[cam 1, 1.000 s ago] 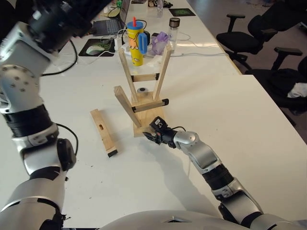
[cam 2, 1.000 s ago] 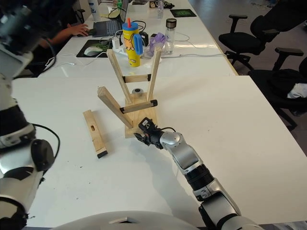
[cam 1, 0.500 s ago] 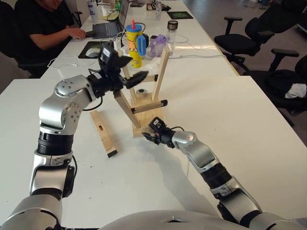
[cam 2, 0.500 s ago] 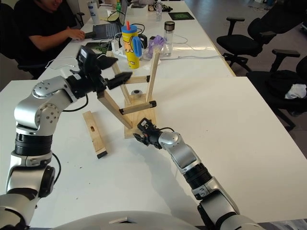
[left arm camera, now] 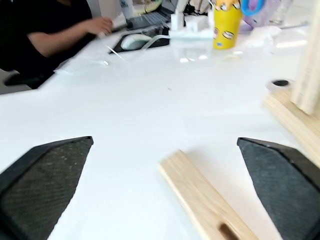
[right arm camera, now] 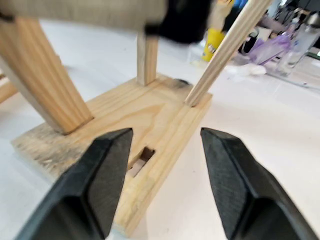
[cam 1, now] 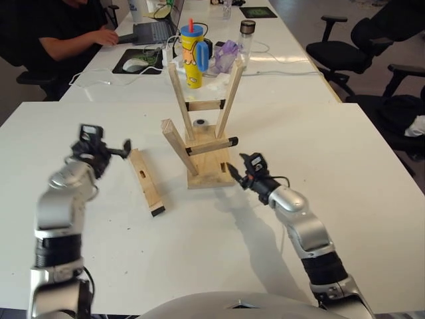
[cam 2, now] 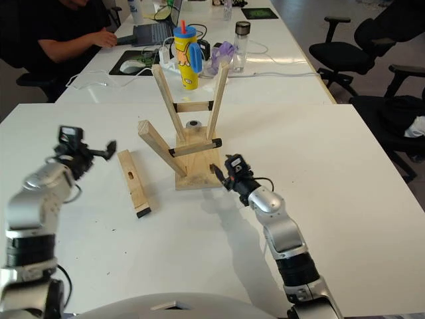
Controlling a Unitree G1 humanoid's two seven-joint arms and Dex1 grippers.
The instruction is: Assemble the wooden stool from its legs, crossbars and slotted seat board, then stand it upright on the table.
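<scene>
Down from the stool's legs has come the left gripper (left arm camera: 165, 141), and it now hangs low over the table (cam 1: 372, 173). Its fingers (left arm camera: 47, 175) are spread wide and hold nothing. Just ahead of them, in line with the gap, lies the end of a loose slotted wooden piece (cam 1: 146, 181), flat on the table. The right gripper (right arm camera: 166, 134) has slid from the near edge of the seat board (cam 1: 211, 174) round to the board's side. Its fingers (right arm camera: 107, 170) also stand well apart and empty, with the board's edge and an open slot (right arm camera: 141, 157) straight in front of the gap. Whether they touch the wood I cannot tell. Past those fingers the half-built stool sits upside down on its seat board. Two legs (cam 1: 176, 93) rise from it, leaning apart, joined by a crossbar (cam 1: 202, 105). A third leg (cam 1: 178, 146) slants away toward the loose piece. Behind the stool stands a yellow cup (cam 1: 191, 61).
</scene>
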